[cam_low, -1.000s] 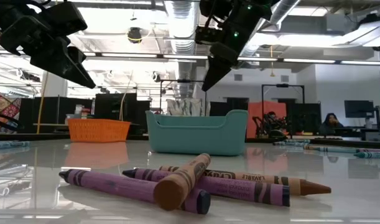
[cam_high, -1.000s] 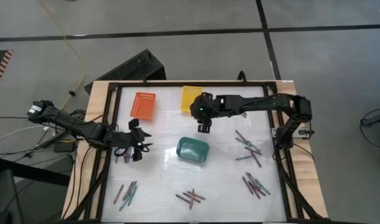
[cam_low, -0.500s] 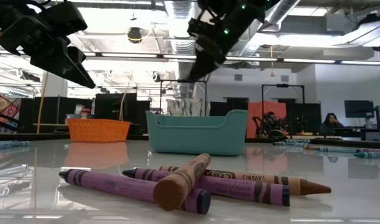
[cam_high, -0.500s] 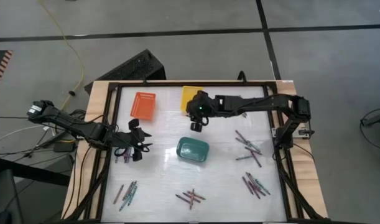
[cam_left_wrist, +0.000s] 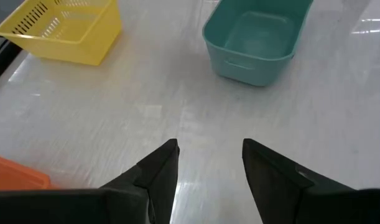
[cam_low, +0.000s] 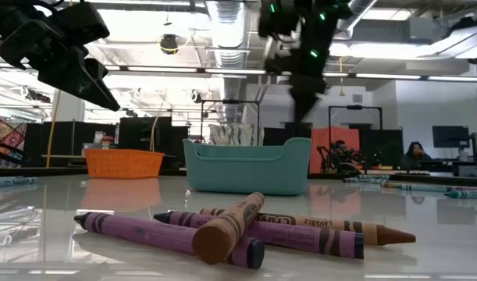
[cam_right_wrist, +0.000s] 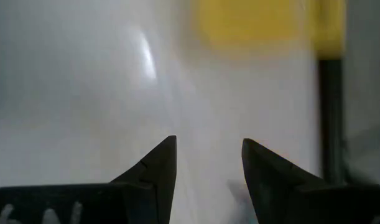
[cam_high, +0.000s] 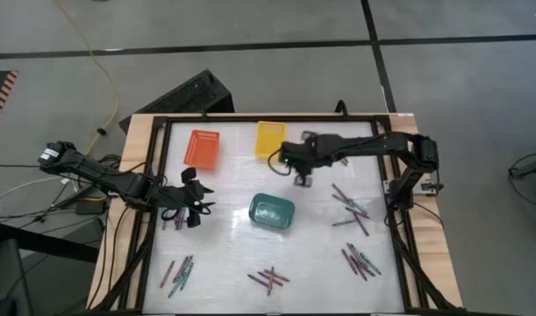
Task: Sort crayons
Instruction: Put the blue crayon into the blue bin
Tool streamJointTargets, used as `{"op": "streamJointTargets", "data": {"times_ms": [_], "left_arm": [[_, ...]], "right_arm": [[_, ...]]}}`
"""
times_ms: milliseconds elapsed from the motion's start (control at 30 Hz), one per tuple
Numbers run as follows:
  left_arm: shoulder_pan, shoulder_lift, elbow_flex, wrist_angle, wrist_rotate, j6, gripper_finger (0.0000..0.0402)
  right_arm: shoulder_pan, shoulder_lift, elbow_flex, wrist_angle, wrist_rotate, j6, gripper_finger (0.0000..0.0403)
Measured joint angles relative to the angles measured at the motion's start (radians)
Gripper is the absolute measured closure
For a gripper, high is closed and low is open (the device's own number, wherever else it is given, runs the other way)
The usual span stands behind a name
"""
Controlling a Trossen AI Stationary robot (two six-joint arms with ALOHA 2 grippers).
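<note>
I hold the right end effector (cam_high: 303, 178) above the glossy white worktop (cam_high: 224, 254), just beside the yellow mesh plastic basket (cam_high: 269, 136); its fingers are spread and carry nothing, presumably between picks. The left end effector (cam_left_wrist: 208, 165), equally released and unloaded, waits at the left side, facing the smooth teal plastic tub (cam_left_wrist: 257, 37). The short paper-wrapped wax crayons (cam_high: 350, 206) lie in loose clusters, apart from the ribbed orange basket (cam_high: 203, 147), so none looks sorted yet.

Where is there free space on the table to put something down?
Bare patches: between the orange basket and the teal basket, and right of the teal basket. Crowded: crayons along the right side and near edge.
</note>
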State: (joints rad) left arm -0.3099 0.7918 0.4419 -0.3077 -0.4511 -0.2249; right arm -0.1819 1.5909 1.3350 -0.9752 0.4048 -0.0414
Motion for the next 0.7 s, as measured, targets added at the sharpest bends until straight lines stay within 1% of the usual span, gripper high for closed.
{"op": "streamJointTargets", "data": {"times_ms": [67,167,333,433,533,633,700], "left_arm": [[0.000,0.000,0.000,0.000,0.000,0.000,0.0233],[0.000,0.000,0.000,0.000,0.000,0.000,0.0233],[0.000,0.000,0.000,0.000,0.000,0.000,0.0233],[0.000,0.000,0.000,0.000,0.000,0.000,0.0233],[0.000,0.000,0.000,0.000,0.000,0.000,0.0233],[0.000,0.000,0.000,0.000,0.000,0.000,0.0233],[0.000,0.000,0.000,0.000,0.000,0.000,0.0233]], "right_arm": [[-0.035,-0.002,0.000,-0.123,0.039,0.036,0.0226],[-0.084,-0.015,0.000,-0.250,0.053,0.049,0.0226],[-0.185,-0.050,-0.001,-0.329,-0.011,-0.015,0.0240],[-0.253,-0.080,-0.002,-0.332,-0.076,-0.043,0.0254],[-0.313,-0.125,-0.038,-0.313,-0.159,-0.079,0.0265],[-0.360,-0.171,-0.102,-0.262,-0.195,-0.128,0.0271],[-0.389,-0.201,-0.151,-0.219,-0.199,-0.162,0.0272]]}}
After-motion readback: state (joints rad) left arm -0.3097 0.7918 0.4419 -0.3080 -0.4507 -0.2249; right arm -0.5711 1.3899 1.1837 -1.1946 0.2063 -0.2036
